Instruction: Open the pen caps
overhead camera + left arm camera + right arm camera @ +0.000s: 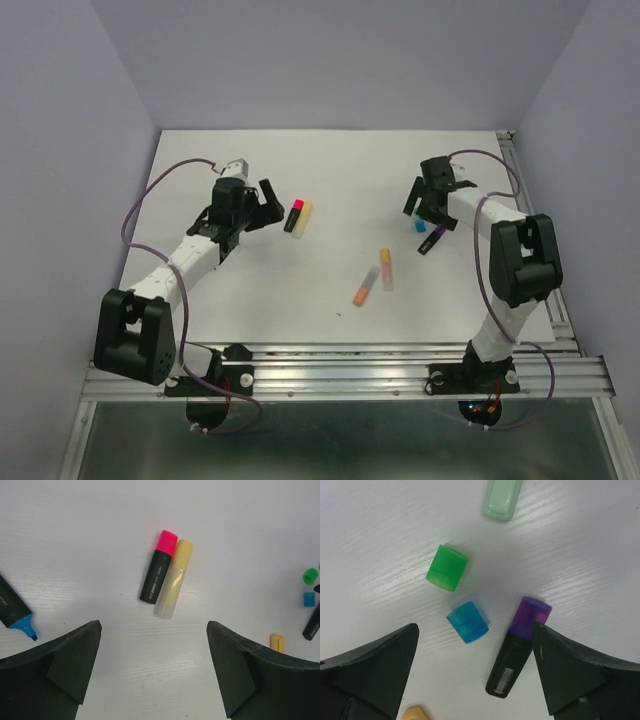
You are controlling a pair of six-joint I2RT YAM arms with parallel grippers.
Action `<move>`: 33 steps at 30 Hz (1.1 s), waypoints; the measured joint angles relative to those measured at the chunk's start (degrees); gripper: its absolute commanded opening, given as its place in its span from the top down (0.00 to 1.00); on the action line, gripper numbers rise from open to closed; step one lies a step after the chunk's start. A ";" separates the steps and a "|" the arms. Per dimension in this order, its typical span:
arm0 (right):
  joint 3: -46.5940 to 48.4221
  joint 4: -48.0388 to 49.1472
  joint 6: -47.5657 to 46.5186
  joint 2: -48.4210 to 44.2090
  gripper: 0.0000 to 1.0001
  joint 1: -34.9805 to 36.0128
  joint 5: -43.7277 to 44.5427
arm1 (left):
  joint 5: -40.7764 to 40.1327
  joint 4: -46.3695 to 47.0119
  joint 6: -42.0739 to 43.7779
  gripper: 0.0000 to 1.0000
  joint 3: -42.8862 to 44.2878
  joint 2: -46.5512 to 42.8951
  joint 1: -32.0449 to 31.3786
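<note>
Left pincer (153, 640): spread wide and empty, hovering well above the white tabletop (75, 530), just short of the pink-and-yellow pair.
Pink cap (166, 542): seated on a black pen body (154, 577), lying flat left of the tabletop's middle in the overhead view.
Yellow cap (183, 552): seated on a pale yellow pen (169, 592), laid parallel to the black pen body and touching it along the side.
Uncapped pen (12, 607): black barrel with a bare blue tip (27, 627), at the left edge of the left wrist view, well apart from the pair.
Right pincer (474, 652): spread wide, gripping nothing, poised above the loose caps on the right side of the tabletop.
Green cap (447, 568): loose, on no pen, near the blue cap but not touching it.
Blue cap (468, 621): loose, roughly centred between the two fingers, just beside the purple-capped pen with a sliver of tabletop between.
Purple cap (532, 616): seated on a second black body (509, 672), lying at a slant, close to the right-hand finger (580, 670).
Mint piece (502, 497): cut off by the top edge of the right wrist view; cap alone or whole pen, cannot tell.
Orange pens (364, 289): two, near the tabletop's middle between the arms, close together; too small overhead to judge their caps.
</note>
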 measured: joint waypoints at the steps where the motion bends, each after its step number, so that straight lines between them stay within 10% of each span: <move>1: 0.00 -0.31 -0.33 -0.94 0.00 0.00 -0.37 | 0.20 0.17 -0.02 0.01 -0.26 -0.59 -0.74; 12: -9.53 -0.42 0.55 -28.02 0.00 0.00 -5.92 | -3.21 0.28 -2.91 0.01 -0.59 -0.79 -20.98; 21: -26.05 -2.08 -0.35 -52.19 0.00 0.00 -8.90 | -9.25 -4.85 -6.34 0.01 11.13 18.10 -35.41; 33: -28.28 -2.78 -0.35 -54.25 0.00 0.00 -9.14 | -11.87 -9.79 -7.39 0.14 21.42 29.79 -41.88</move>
